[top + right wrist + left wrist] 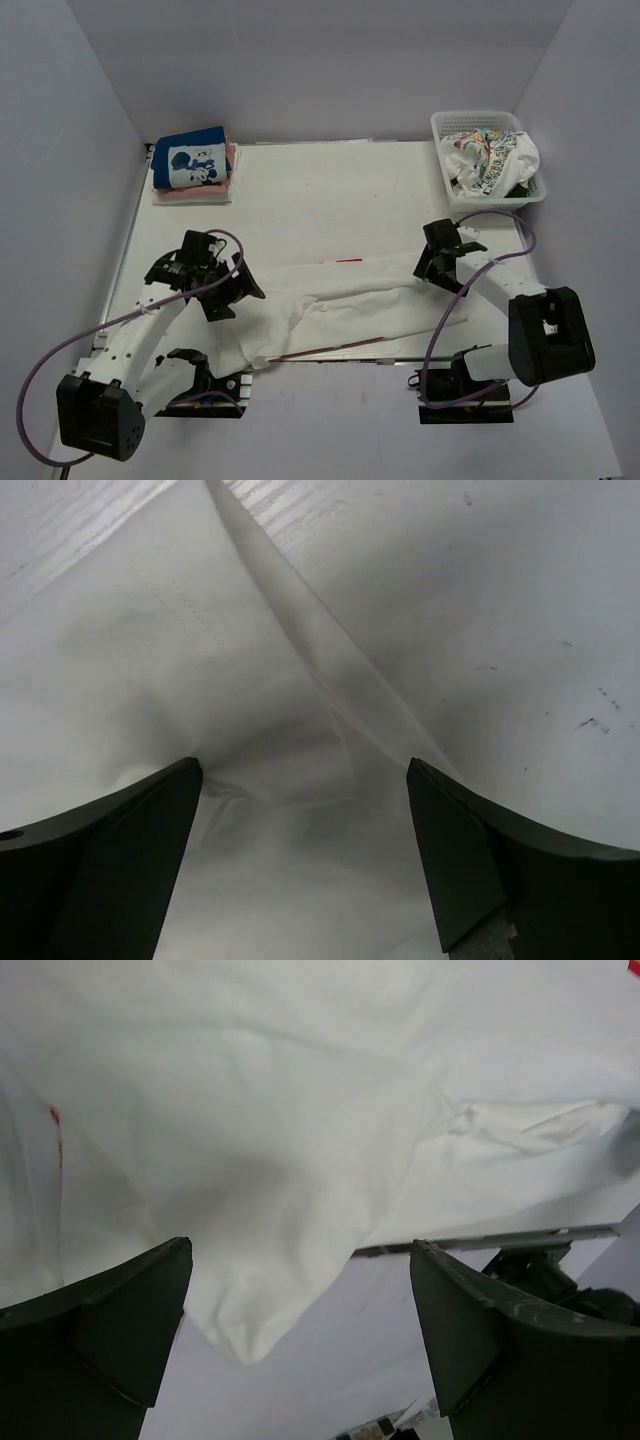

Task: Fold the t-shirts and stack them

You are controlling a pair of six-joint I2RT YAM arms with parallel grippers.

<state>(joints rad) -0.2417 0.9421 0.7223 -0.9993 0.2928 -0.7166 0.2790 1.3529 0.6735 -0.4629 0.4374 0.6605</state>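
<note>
A large plain white t-shirt (340,310) lies spread and wrinkled across the table's near half. My left gripper (237,290) is open at its left end, just above the cloth; its view shows a folded corner of the shirt (250,1320) between the jaws. My right gripper (428,258) is open over the shirt's right end, with creased white cloth (300,780) between the jaws. A folded stack sits at the back left: the blue shirt with the cartoon-mouse panel (192,160) on top of a pink one (192,194). A white shirt with colourful prints (490,158) fills the basket.
The white mesh basket (445,125) stands at the back right corner. Purple cables loop beside both arm bases. Small red marks (348,261) lie along the edges of the white shirt. White walls enclose the table on three sides.
</note>
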